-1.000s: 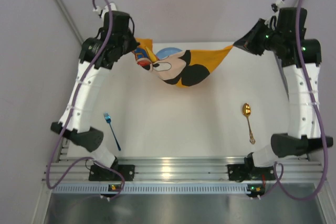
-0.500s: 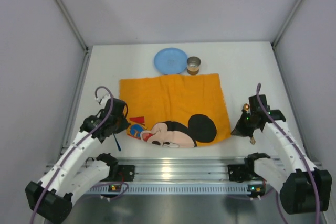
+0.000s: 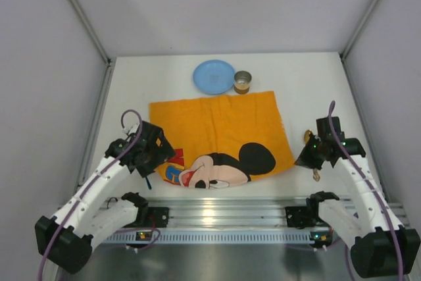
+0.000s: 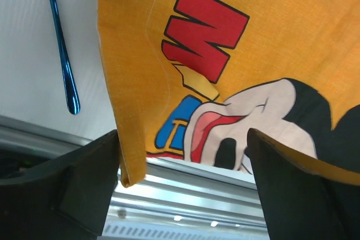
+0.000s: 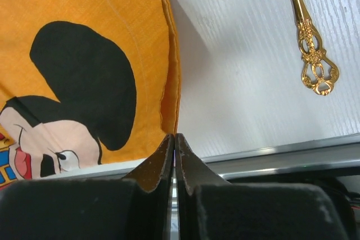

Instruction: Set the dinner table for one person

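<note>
The orange Mickey Mouse cloth (image 3: 217, 129) lies spread flat on the white dinner table (image 3: 316, 90). My left gripper (image 3: 161, 157) is at the cloth's near left corner. In the left wrist view this gripper (image 4: 185, 167) is open, and the cloth's corner (image 4: 125, 175) hangs loose against the inside of its left finger. My right gripper (image 3: 304, 159) is at the near right corner. In the right wrist view it (image 5: 174, 139) is shut, with the tip of the cloth (image 5: 84, 37) running in between its fingertips and that edge slightly lifted.
A blue plate (image 3: 214, 76) and a small tin (image 3: 243, 82) stand behind the cloth. A blue fork (image 4: 61, 49) lies left of the cloth. A gold spoon (image 5: 312, 54) lies to its right, its bowl (image 3: 307, 137) beside my right arm. An aluminium rail (image 3: 217, 212) runs along the near edge.
The cloth hung in the air between both grippers at the far side. It now lies spread on the table. My left gripper has opened and let go of its corner.
</note>
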You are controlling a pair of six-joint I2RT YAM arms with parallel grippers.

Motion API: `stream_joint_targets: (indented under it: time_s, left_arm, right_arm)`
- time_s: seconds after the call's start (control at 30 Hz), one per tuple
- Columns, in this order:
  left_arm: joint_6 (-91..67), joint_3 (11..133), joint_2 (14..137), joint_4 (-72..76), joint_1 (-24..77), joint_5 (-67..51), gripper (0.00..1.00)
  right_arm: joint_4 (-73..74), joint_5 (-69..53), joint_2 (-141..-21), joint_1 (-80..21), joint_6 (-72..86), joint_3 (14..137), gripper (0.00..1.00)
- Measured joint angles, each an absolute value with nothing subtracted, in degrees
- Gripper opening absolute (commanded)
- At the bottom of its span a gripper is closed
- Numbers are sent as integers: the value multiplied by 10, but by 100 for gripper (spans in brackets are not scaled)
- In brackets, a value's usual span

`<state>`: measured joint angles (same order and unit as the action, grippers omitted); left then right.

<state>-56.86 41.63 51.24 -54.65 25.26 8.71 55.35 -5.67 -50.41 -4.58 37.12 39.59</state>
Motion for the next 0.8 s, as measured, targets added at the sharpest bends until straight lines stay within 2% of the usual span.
stream_joint_targets:
  time_s: [0.03,0.07,0.17,0.23,0.27,0.4,0.57,0.7,0.73,0.77,0.8]
  left_arm:
    - [-578,431,514,-564,253,88,98]
    - [-590,454,514,-589,253,91,98]
    - [-604,506,512,-619,253,96,98]
    - [-611,547,511,-625,253,101,98]
    - [-613,563,511,-627,253,104,98]
    - [-609,627,537,-633,253,124,97]
    - [-592,687,585,-622,253,164,97]
    - [-571,679,596,-587,253,173,96]
    - [-566,671,604,-571,253,172,95]
    - [-559,660,614,-554,253,170,95]
    - [-554,649,626,-533,253,167,95]
  right_arm:
    - [563,-58,-498,-46,371,401,12]
    - [577,-60,-492,-46,372,407,45]
    - [618,-69,-472,-46,371,422,80]
    - [648,-76,-457,-46,372,434,92]
    - [664,-77,-451,-46,371,445,92]
    - [694,-80,-441,-46,366,516,88]
    - [614,-141,-484,-46,356,559,81]
    - [490,-211,-633,-55,353,569,38]
    - [463,-223,-681,-59,350,582,12]
    - [442,-231,-738,-64,345,600,1]
    - [423,-241,-796,-68,343,626,0]
